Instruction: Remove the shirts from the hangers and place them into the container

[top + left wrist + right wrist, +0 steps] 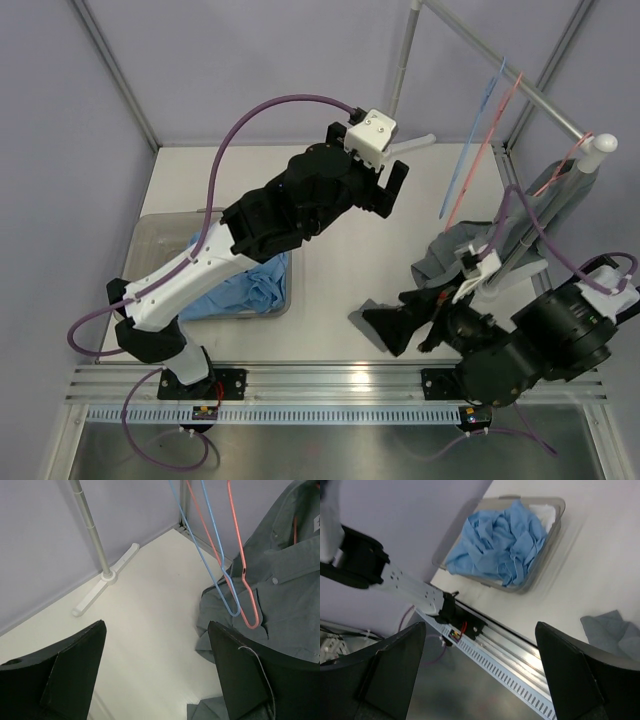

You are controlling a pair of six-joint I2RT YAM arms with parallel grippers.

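Garment due for handling: the grey shirt. It hangs at the outer end of the rack on the loaded pink hanger, which is seated inside its collar. Its lower half is slumped on the worktop below the rack. The blue hanger and the bare pink hanger hang from the rack's rail just beside the shirt. The container sits well apart from the rack, across the worktop, and holds the blue shirt crumpled over the white shirt.

The left pincer hovers between the rack's foot and the grey shirt, jaws spread wide with nothing between them. The right pincer sits high above the shirt's hem, jaws likewise spread and empty.

Handling, as judged: the shirt is light, soft and limp. It will sag, drag and bunch, and the collar may catch on the wire shoulders. Pinch a thick fold at the collar or shoulder seam, close to the hanger. A hold on the hem would probably only stretch the cloth and swing the hanger on the rack.
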